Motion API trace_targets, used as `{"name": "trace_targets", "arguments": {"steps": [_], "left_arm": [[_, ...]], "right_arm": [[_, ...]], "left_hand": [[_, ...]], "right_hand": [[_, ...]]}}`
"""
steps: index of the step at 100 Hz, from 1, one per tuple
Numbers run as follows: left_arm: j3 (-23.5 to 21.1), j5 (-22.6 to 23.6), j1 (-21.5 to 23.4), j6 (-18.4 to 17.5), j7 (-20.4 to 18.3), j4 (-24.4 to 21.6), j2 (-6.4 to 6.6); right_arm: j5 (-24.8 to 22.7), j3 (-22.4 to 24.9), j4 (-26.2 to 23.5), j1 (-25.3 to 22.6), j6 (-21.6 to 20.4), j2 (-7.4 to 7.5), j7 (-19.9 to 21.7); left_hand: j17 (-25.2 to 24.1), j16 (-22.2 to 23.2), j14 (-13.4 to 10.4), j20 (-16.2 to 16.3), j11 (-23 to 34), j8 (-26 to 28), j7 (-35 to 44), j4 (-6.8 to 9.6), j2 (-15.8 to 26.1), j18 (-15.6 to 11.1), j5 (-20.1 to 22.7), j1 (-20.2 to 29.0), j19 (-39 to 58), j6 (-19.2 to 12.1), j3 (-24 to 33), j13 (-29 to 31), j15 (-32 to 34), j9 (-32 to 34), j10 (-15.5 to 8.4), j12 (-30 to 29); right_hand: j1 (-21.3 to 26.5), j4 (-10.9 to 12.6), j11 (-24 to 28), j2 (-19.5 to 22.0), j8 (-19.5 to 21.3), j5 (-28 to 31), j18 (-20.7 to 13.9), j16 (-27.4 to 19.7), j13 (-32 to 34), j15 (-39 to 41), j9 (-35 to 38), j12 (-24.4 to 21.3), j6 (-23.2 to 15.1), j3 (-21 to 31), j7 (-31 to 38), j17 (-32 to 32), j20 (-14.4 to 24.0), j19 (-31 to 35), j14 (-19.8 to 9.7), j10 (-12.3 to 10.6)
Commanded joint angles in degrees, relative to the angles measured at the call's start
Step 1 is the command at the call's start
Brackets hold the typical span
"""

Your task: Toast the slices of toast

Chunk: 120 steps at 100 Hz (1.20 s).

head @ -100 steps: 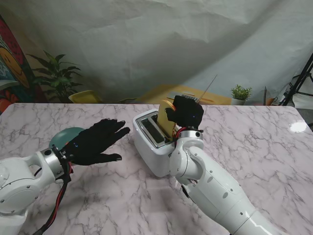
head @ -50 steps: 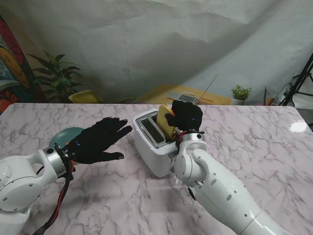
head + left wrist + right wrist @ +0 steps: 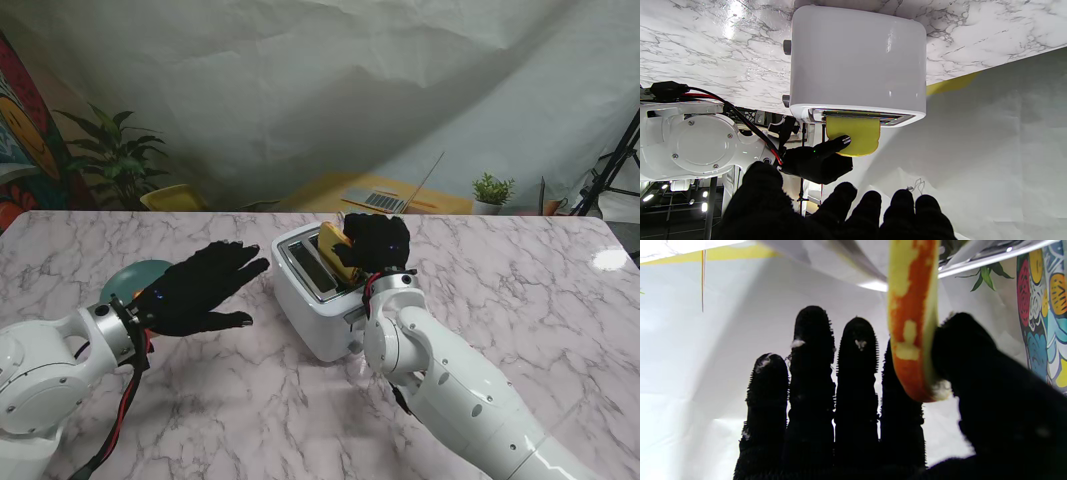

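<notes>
Toaster: white, rounded two-slot plastic toaster with chromed slot rims, standing on the grey-veined white marble table, near centre; two dark knobs on one end face, seen from the left wrist
Toast slice: yellow slice with orange-brown crust edge, upright, lower part inside the right-hand slot, upper part standing proud of the toaster top
Other slot: left-hand slot, empty
Right hand: black-gloved five-finger hand, directly over the toaster, clamped on the toast slice; thumb on one face, index finger on the other face, other three fingers straight and clear of the slice
Left hand: black-gloved five-finger hand, palm down, left of the toaster and clear of it; fingers extended and spread, holding nothing
Plate: teal round dish, on the table, partly hidden behind the left wrist, well left of the toaster
Background: crumpled white cloth backdrop; green potted plant at far left
</notes>
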Motion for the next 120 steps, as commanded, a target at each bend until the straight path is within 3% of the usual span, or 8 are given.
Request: {"name": "trace_targets", "arguments": {"steps": [1,8,16,22,27,56,93,120], "left_arm": [[0.04,0.13,0.18,0.21,-0.68,-0.17,-0.11],[0.02,0.15,0.20,0.26,-0.70,-0.19,-0.11],[0.06,0.12,0.19,0.38,-0.70,-0.16,-0.12],[0.08,0.13,0.19,0.43,-0.70,-0.16,-0.12],[0.09,0.13,0.19,0.43,-0.70,-0.17,-0.12],[0.18,0.20,0.08,0.57,-0.58,-0.08,-0.15],[0.17,0.57,-0.04,0.82,-0.29,-0.03,-0.21],[-1.22,0.97,1.21,1.96,-0.56,-0.44,-0.27]], "right_arm": [[0.02,-0.25,0.02,-0.97,0.54,0.31,1.35],[-0.32,-0.21,-0.55,-1.18,0.67,0.61,2.27],[-0.85,-0.18,-1.36,-1.40,1.15,1.01,3.74],[-0.96,-0.08,-1.93,-1.52,1.47,1.21,4.64],[-1.11,0.04,-2.43,-1.65,1.80,1.41,5.45],[-1.62,1.11,-5.09,-2.50,2.50,2.47,9.55],[-2.62,4.95,-9.93,-5.24,0.04,3.23,9.75],[-7.12,12.64,-19.02,-11.90,-6.34,5.07,10.67]], "left_hand": [[-0.05,-0.25,-0.05,0.49,-0.48,-0.45,0.11,0.39,2.65,-2.44,-0.27,0.25,-2.52,0.85,-0.23,-1.92,-0.21,-1.47,-0.55,0.29],[-0.04,-0.24,-0.08,0.49,-0.49,-0.46,0.10,0.39,2.65,-2.45,-0.27,0.27,-2.52,0.87,-0.23,-1.91,-0.19,-1.49,-0.60,0.29],[-0.03,-0.26,-0.08,0.48,-0.48,-0.46,0.11,0.40,2.59,-2.41,-0.25,0.32,-2.52,0.87,-0.23,-1.95,-0.22,-1.49,-0.56,0.29],[-0.04,-0.26,-0.05,0.48,-0.47,-0.46,0.10,0.41,2.60,-2.42,-0.26,0.33,-2.53,0.88,-0.22,-1.90,-0.20,-1.47,-0.58,0.29],[-0.05,-0.28,-0.08,0.47,-0.48,-0.46,0.10,0.40,2.57,-2.40,-0.27,0.31,-2.53,0.86,-0.24,-1.94,-0.24,-1.50,-0.55,0.29],[-0.03,-0.30,0.00,0.46,-0.49,-0.48,0.08,0.41,2.60,-2.44,-0.30,0.31,-2.53,0.89,-0.22,-1.92,-0.25,-1.54,-0.55,0.28],[-0.13,-0.36,-0.09,0.43,-0.51,-0.51,0.00,0.40,2.56,-2.37,-0.50,0.15,-2.57,0.96,-0.28,-2.03,-0.39,-1.67,-0.54,0.27],[-0.25,-0.37,0.01,0.41,-0.53,-0.54,-0.09,0.38,1.97,-2.35,-0.70,-0.10,-2.62,1.13,-0.35,-2.07,-0.49,-1.81,-0.52,0.27]], "right_hand": [[-0.75,0.97,-0.05,-0.97,2.25,-1.78,1.10,-0.27,-2.11,-2.72,-3.38,0.61,-5.76,-1.51,2.09,-2.39,0.96,-1.04,0.74,-0.23],[-1.60,0.87,-0.31,-0.54,3.73,-4.69,1.20,-0.56,-5.81,-4.69,-8.35,1.26,-3.83,-2.59,0.18,-4.76,1.30,-2.28,1.20,1.00],[-3.89,2.89,0.19,0.58,8.45,-8.66,1.07,-1.31,-10.76,-5.62,-15.49,2.68,1.58,-1.67,-6.77,-7.57,1.81,-3.83,1.60,2.38],[-6.17,9.56,0.85,1.75,15.62,-11.53,0.91,-2.29,-15.09,-5.42,-21.22,3.59,5.01,-0.14,-13.29,-9.80,2.03,-4.98,2.02,3.29],[-6.62,10.85,1.15,2.01,17.38,-15.20,0.76,-2.61,-19.01,-5.34,-26.41,4.09,7.01,-0.27,-16.87,-11.81,1.88,-5.85,2.33,4.36],[-9.03,11.39,0.45,5.01,12.60,-29.65,-0.79,-5.79,-38.87,-6.45,-48.50,4.02,12.73,-5.22,-31.04,-22.88,-0.40,-11.87,3.37,8.51],[-12.28,13.10,-2.61,13.54,9.11,-37.33,-3.18,-9.51,-50.58,-11.29,-59.91,1.49,14.82,-17.51,-40.83,-30.75,-4.13,-19.06,2.84,9.58],[-13.70,13.83,-6.36,16.62,7.45,-40.05,-5.54,-11.75,-56.01,-14.91,-63.40,-0.64,14.66,-21.20,-46.52,-35.07,-6.63,-23.90,0.87,8.04]]}}
